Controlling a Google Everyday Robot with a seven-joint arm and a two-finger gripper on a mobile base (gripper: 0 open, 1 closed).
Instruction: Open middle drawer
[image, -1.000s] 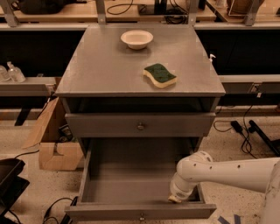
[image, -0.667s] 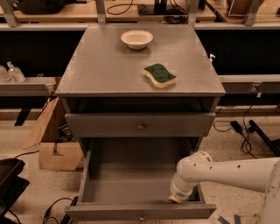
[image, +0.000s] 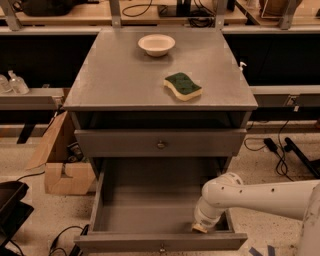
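The middle drawer (image: 145, 212) is pulled far out at the bottom of the grey cabinet, showing its deep plain grey box. Its low front panel (image: 120, 242) faces me, with a small round knob (image: 161, 247) at its centre near the lower edge of the view. My gripper (image: 201, 228) reaches down from the white arm (image: 260, 197) on the right. It sits inside the drawer at its front right corner, just behind the front panel. The drawer holds nothing else.
Above it is a taller, wider grey drawer front (image: 125, 144) with a knob (image: 161, 144). On the cabinet top (image: 110, 75) stand a white bowl (image: 156, 44) and a green and yellow sponge (image: 183, 86). A cardboard box (image: 62, 165) and cables lie on the floor at left.
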